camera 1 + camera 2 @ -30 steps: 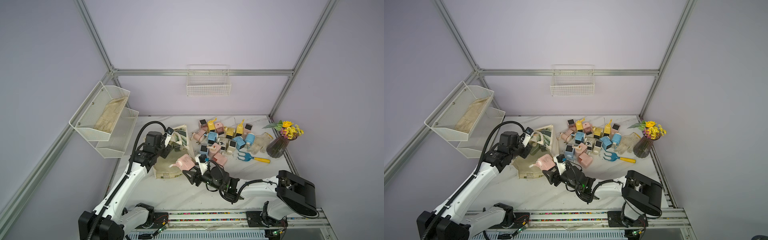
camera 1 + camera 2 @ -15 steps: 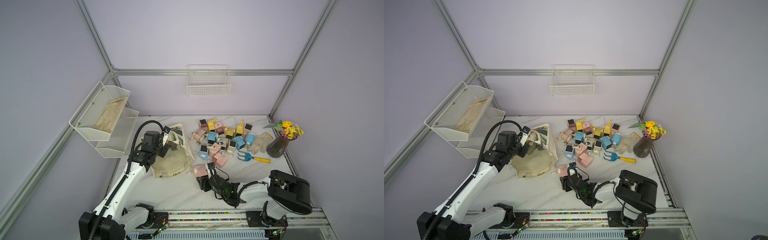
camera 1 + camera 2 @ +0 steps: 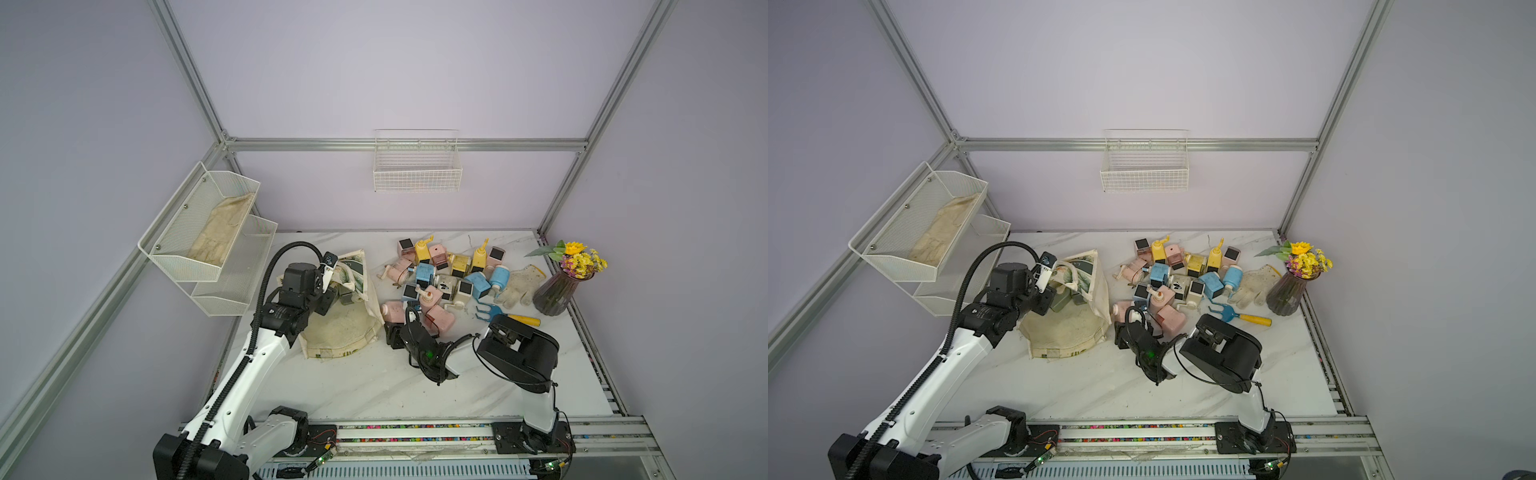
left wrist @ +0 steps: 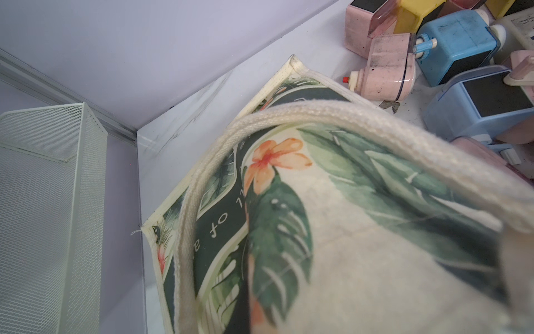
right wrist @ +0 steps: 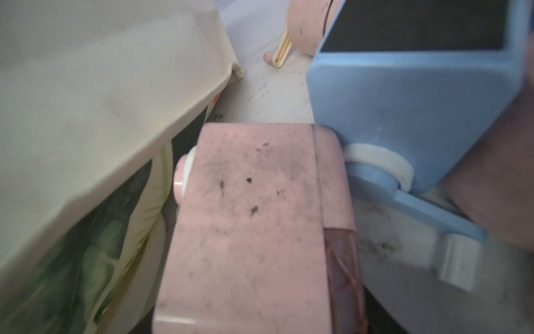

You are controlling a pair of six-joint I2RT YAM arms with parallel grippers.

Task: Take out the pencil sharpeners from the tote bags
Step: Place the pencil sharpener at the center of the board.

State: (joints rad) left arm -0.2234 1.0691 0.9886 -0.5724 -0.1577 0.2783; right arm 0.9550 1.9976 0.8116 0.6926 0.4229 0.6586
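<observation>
The cream tote bag (image 3: 345,328) with its green leafy print lies left of centre, its mouth lifted by my left gripper (image 3: 330,274), which is shut on the rim by a handle. The left wrist view is filled by the bag's cloth (image 4: 346,231), and the jaws are hidden. A dull green boxy shape (image 3: 1061,301) shows inside the mouth. A pink pencil sharpener (image 3: 392,311) lies on the table beside the bag, right at my right gripper (image 3: 397,328). It fills the right wrist view (image 5: 254,217), hiding the fingers. Several pencil sharpeners (image 3: 449,274) are piled behind it.
A blue sharpener (image 5: 404,101) touches the pink one's far side. A dirty white glove (image 3: 517,284), a blue hand rake (image 3: 498,313) and a flower vase (image 3: 557,291) are at the right. A wire shelf (image 3: 208,249) juts out at the left, with a wall basket (image 3: 417,166) behind.
My right gripper has carried the pink sharpener from over the bag to the right and down to the table by the pile. The left gripper has kept hold of the bag.
</observation>
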